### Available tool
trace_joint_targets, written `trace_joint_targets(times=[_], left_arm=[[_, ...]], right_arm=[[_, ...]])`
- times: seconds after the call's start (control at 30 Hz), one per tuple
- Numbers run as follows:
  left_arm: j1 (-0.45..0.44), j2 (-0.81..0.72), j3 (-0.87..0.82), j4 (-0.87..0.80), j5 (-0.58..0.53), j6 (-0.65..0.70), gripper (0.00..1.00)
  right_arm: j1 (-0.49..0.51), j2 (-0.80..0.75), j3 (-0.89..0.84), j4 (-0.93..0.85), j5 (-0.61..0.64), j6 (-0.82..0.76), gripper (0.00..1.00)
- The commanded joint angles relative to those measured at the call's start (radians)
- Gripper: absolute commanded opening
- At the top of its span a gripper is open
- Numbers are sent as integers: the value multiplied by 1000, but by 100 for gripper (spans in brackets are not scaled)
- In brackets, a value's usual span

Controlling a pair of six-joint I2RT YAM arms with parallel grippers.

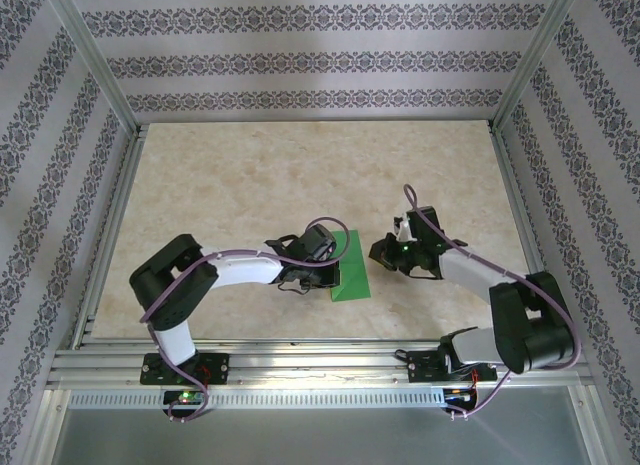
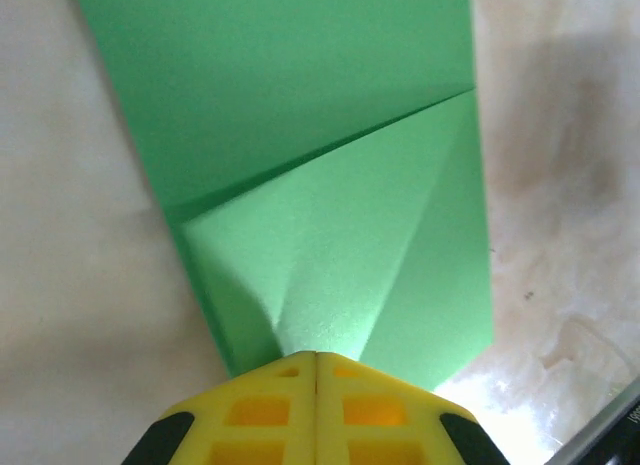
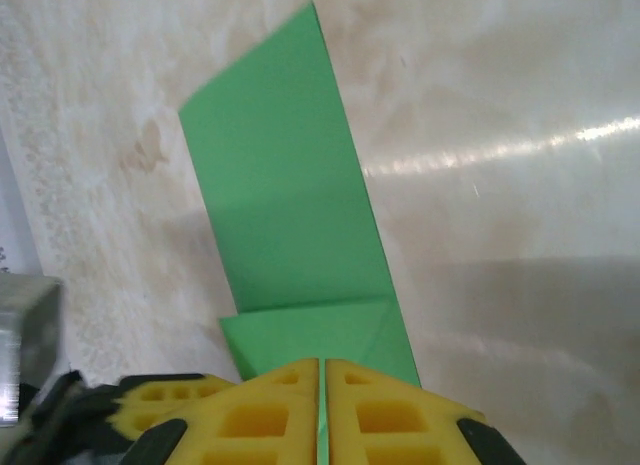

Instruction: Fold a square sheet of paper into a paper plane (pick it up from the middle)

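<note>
Your thin, bright green paper sheet [image 1: 353, 277] lies on the smooth beige marble-look table [image 1: 250, 175], with a pointed flap folded over it. Your left gripper [image 2: 316, 360] has its yellow fingers pressed together, at the folded flap. Your right gripper [image 3: 322, 365] is closed too, just off the paper's edge.

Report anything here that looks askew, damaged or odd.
The green paper is not lying flat. At the shut left gripper, its folded corner flap buckles into soft ridges running toward the fingertips. The shut right gripper sits just off the paper's other edge. No tears are visible, and nothing else stands out.
</note>
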Motion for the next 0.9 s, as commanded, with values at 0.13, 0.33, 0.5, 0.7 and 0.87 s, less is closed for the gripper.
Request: trace_joint_targets(times=[0.13, 0.33, 0.5, 0.7, 0.87], left_arm=[[29, 8, 142, -122, 23, 172, 7], [73, 71, 189, -190, 71, 261, 0], [88, 114, 191, -201, 124, 314, 0], [90, 154, 182, -204, 117, 348, 0], [90, 167, 163, -200, 114, 362, 0]], right_arm=[[71, -107, -97, -9, -4, 105, 14], [111, -192, -160, -32, 28, 178, 17], [131, -245, -177, -64, 39, 216, 23], [145, -234, -177, -101, 54, 226, 28], [155, -179, -174, -63, 30, 245, 29]])
